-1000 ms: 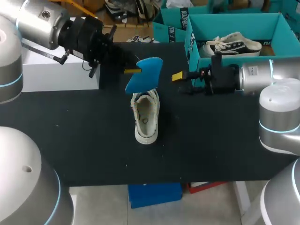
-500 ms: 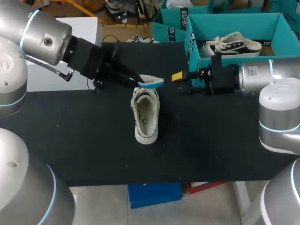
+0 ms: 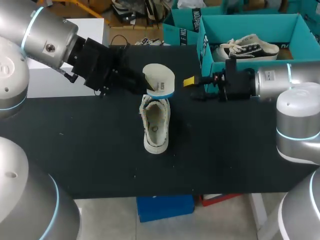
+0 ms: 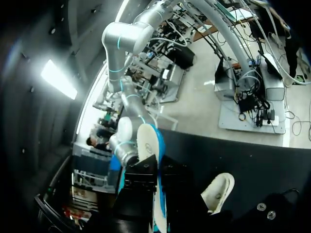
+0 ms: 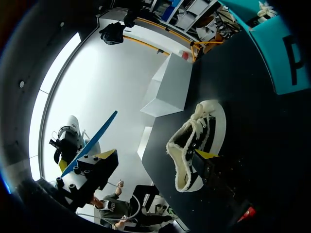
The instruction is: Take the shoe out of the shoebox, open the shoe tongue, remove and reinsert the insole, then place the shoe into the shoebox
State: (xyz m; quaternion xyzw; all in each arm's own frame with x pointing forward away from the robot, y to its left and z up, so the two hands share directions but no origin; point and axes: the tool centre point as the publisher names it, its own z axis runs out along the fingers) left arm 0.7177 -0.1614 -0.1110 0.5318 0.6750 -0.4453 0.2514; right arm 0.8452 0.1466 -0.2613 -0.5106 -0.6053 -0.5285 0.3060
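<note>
Insole [image 3: 160, 79] clamped in left fingers [image 4: 142, 177], tilted just above far end of shoe [image 3: 156, 125]. Shoe's long axis runs near-far. Right fingers [image 3: 189, 81] spread, empty, beside.

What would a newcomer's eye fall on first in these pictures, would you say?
First, the pale, blue-edged insole, held by the left gripper just above the white shoe at the middle of the black table. Next, the teal shoebox at the far right, a second shoe inside, with the open right gripper beside it.
</note>
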